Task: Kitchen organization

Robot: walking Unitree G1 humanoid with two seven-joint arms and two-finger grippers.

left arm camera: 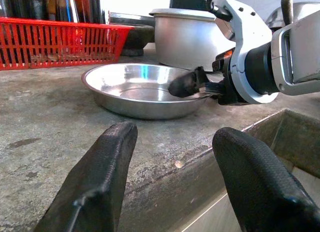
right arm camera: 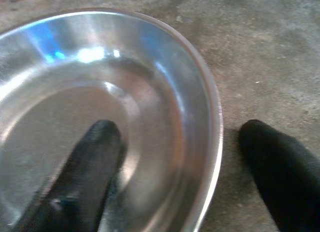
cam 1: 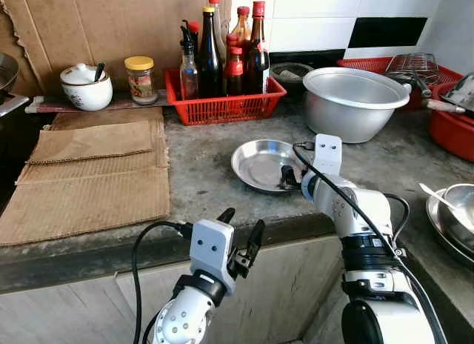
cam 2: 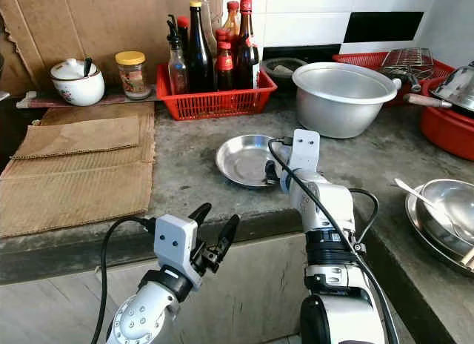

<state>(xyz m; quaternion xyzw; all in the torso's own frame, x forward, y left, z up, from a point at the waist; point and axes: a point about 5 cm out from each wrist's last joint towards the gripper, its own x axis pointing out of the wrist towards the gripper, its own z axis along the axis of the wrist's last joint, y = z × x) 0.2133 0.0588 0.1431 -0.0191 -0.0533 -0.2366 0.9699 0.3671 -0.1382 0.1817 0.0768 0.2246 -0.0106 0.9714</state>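
Our right gripper straddles the plate rim with fingers open, so closing would clamp it, left fingers open too.

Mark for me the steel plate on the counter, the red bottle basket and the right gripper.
steel plate (cam 1: 259, 163): left eye view, on its flat inner bottom.
red bottle basket (cam 1: 222, 107): left eye view, on its front mesh wall.
right gripper (right arm camera: 220, 157): right wrist view, midway between the fingertips, which straddle the plate's rim.
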